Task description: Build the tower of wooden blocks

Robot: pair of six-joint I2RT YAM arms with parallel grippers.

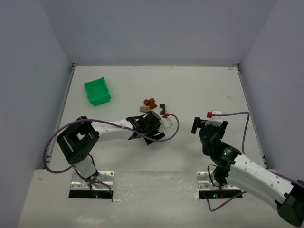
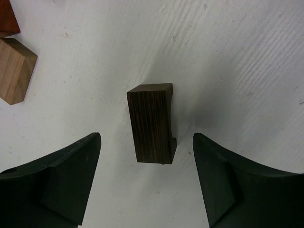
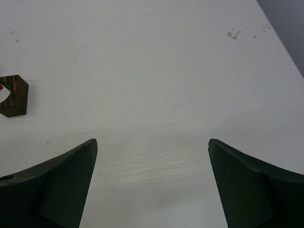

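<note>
The left gripper straddles the dark brown block with its jaws apart. The block lies free on the table. The right gripper is spread and holds nothing. Probable step: releasing this block and backing away. The next move calls for opening and drawing clear without knocking the block.

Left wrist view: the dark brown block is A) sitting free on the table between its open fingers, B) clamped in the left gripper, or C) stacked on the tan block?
A: the dark brown block has bare table on both sides, touching neither finger of the left gripper.
</note>
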